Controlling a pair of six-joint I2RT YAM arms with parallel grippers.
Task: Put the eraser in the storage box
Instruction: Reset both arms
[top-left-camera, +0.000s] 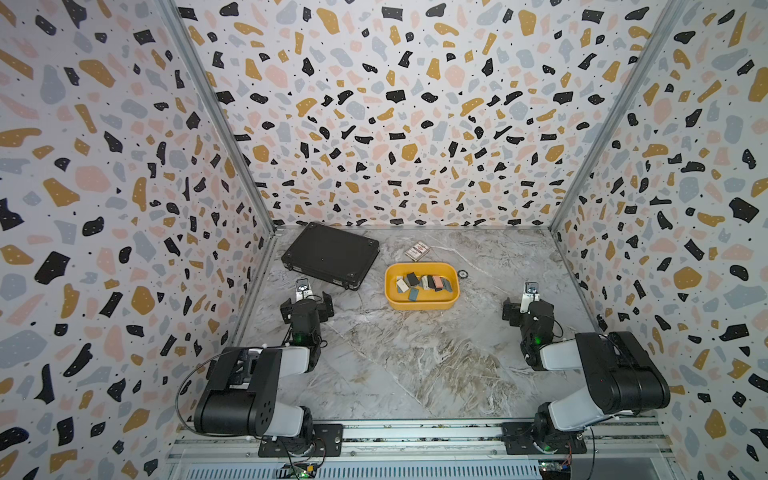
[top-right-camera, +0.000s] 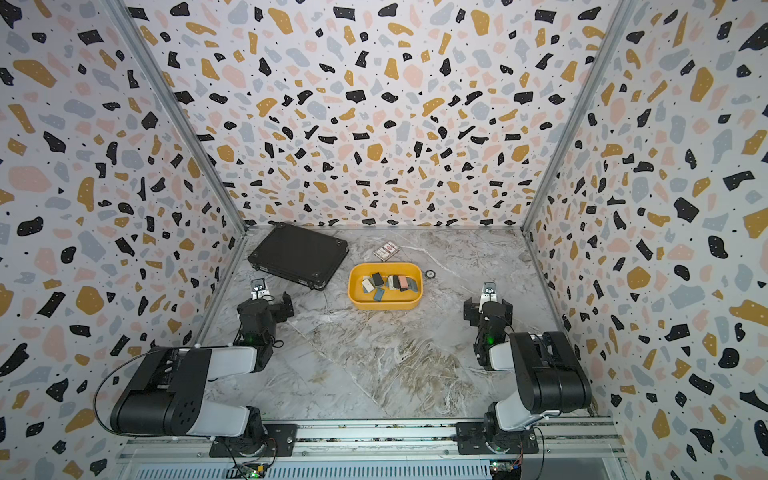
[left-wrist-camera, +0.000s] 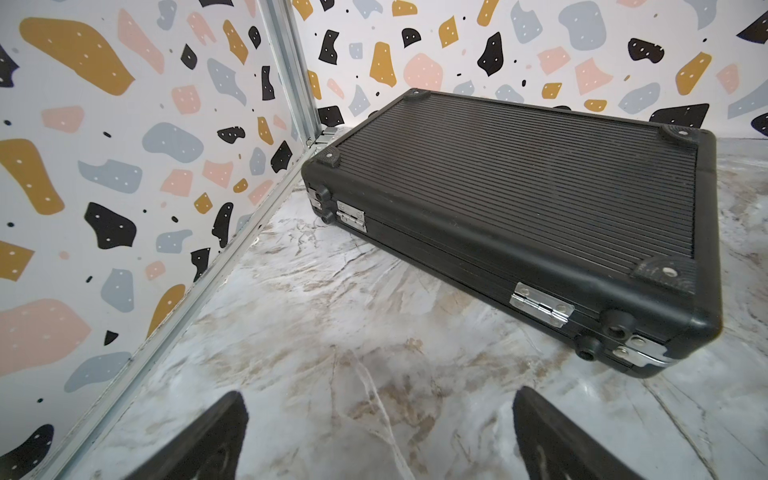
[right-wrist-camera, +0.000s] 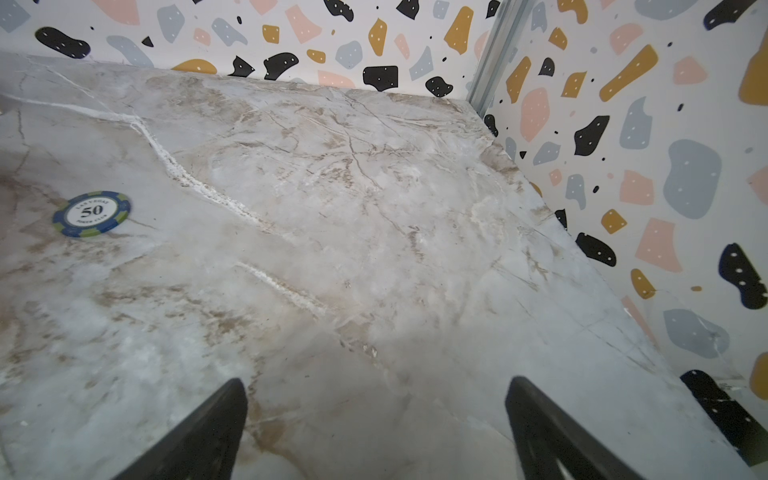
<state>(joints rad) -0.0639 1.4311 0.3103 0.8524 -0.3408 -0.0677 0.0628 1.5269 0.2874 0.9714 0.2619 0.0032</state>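
Note:
The storage box (top-left-camera: 422, 306) (top-right-camera: 384, 305) is a shallow yellow tray in mid-table, seen in both top views. Several erasers lie inside it, among them a black eraser (top-left-camera: 412, 279), a pink eraser (top-left-camera: 437, 282) and a blue eraser (top-left-camera: 414, 294). Every eraser I see lies in the box. My left gripper (top-left-camera: 306, 306) (left-wrist-camera: 380, 399) hovers open to the box's left, with only bare marble between its fingers. Right of the box, my right gripper (top-left-camera: 528, 307) (right-wrist-camera: 376, 386) is open too and holds nothing. Neither wrist view shows the box.
A flat black case (top-left-camera: 332, 253) (left-wrist-camera: 519, 187) lies at the back left, close ahead of the left gripper. A small card box (top-left-camera: 417, 251) sits behind the tray. A poker chip (top-left-camera: 463, 273) (right-wrist-camera: 92, 213) lies by the tray's right end. Patterned walls close in three sides.

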